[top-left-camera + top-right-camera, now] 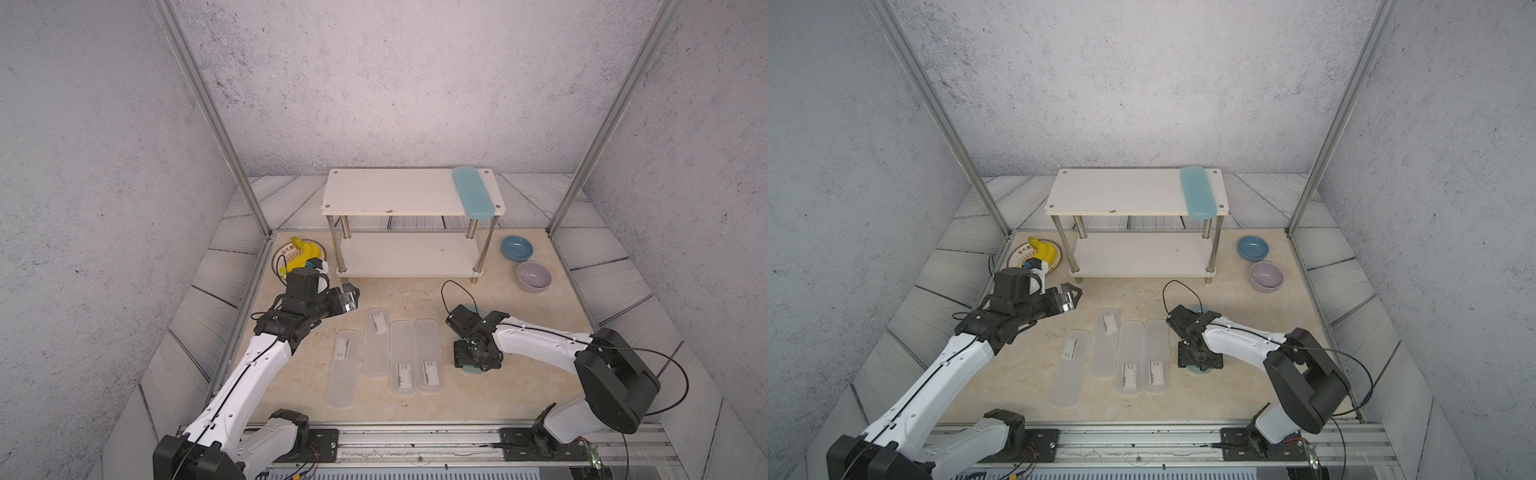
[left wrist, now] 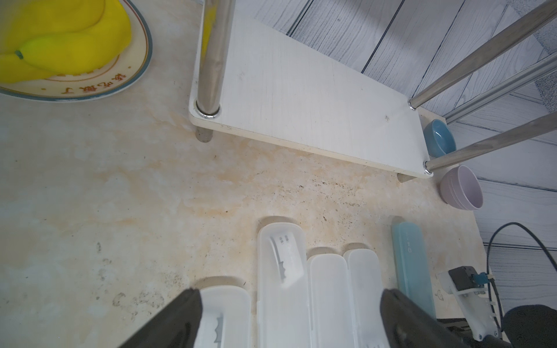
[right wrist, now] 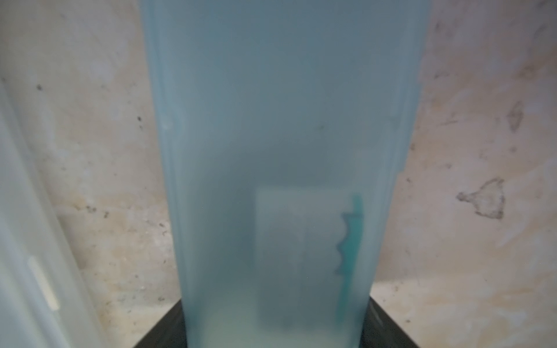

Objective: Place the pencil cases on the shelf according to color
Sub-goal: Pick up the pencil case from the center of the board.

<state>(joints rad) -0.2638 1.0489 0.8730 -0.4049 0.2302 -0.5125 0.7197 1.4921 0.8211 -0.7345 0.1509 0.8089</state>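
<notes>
Cases (image 1: 402,353), 4 clear, lie beside the teal case (image 3: 277,120) the right jaws straddle, grip unclear; left jaws gape empty.

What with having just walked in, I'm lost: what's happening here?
The right gripper is down over a teal pencil case on the table, jaws straddling it; a firm grip isn't clear. Another teal case already lies on the top board of the shelf. Four frosted cases wait on the table. The left gripper hovers open, empty.

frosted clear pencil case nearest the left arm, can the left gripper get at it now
Probably yes: nothing covers the leftmost frosted clear plastic pencil case, and the open left gripper hovers close beyond its far end.
</notes>
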